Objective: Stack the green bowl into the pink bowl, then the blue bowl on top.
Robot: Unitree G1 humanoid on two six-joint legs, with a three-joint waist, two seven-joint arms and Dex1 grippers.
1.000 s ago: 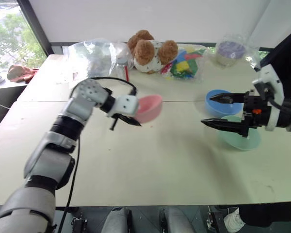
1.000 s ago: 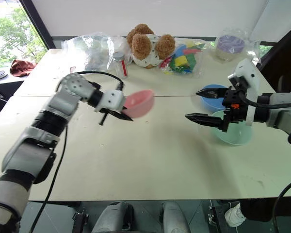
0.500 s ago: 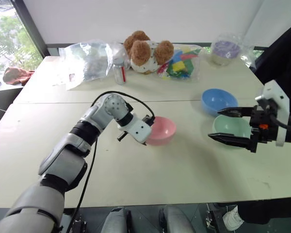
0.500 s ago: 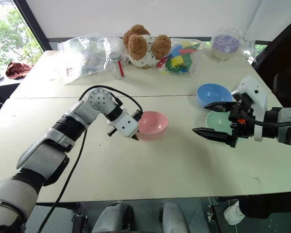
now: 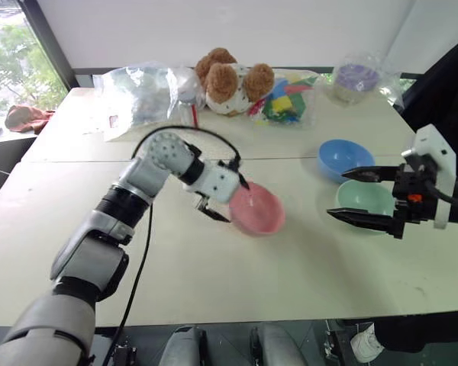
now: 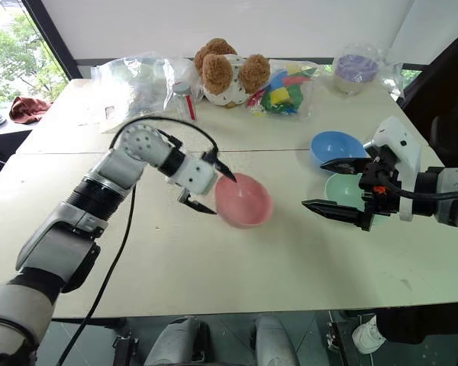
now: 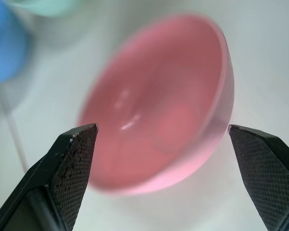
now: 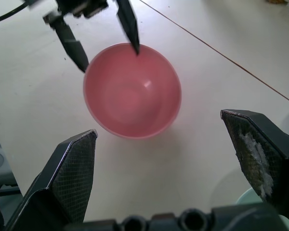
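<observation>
Pink bowl (image 6: 244,200): mid-table, mouth up, tilted, free to receive the stack.
Left gripper (image 6: 206,191): fingers spread wide at the bowl's left rim, pinching nothing.
Green bowl (image 5: 366,200): right side of the table (image 5: 237,282), touching the blue bowl (image 5: 345,157) just beyond it.
Right gripper (image 5: 357,196): fingers spread, empty, poised over the green bowl, likely for the first pick.

No legible text, label or number anywhere.
</observation>
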